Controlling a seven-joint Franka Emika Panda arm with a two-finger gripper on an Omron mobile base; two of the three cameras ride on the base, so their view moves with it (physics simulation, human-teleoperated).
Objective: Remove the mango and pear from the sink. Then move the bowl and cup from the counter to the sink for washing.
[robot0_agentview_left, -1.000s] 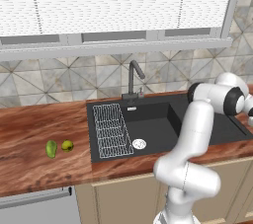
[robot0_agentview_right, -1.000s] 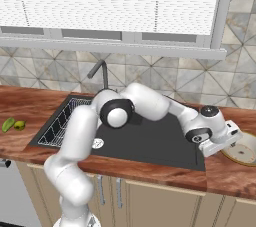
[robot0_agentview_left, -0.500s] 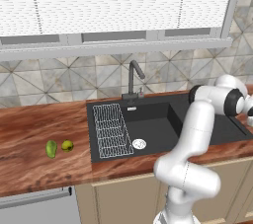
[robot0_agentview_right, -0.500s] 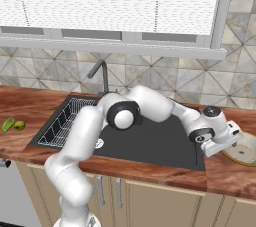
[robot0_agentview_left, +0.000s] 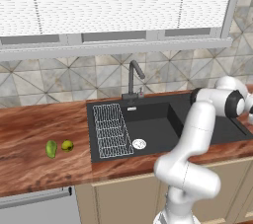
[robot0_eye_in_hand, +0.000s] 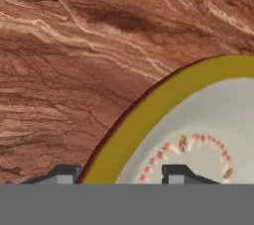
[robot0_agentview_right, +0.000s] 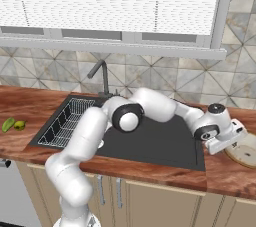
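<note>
The beige bowl (robot0_agentview_right: 246,151) sits on the wood-grain counter (robot0_agentview_right: 230,176), right of the black sink (robot0_agentview_right: 150,143). My gripper (robot0_agentview_right: 234,142) is low at the bowl's near-left edge. In the hand view the gripper (robot0_eye_in_hand: 120,175) straddles the yellow-tan rim of the bowl (robot0_eye_in_hand: 149,115). One fingertip is outside the rim and the other is over the speckled inside, where a gap remains. The green oval mango (robot0_agentview_left: 51,149) and the smaller pear (robot0_agentview_left: 67,145) lie on the counter (robot0_agentview_left: 29,124) left of the sink (robot0_agentview_left: 158,119). The cup is out of view.
A white wire rack (robot0_agentview_left: 111,129) lies in the sink's left part, with a dark faucet (robot0_agentview_left: 132,77) behind the basin. A tiled wall and a window with blinds run along the back. My arm reaches across the sink to the right.
The jaws have narrowed around the bowl's rim. The hand has edged slightly toward the bowl. The fruits have not moved.
</note>
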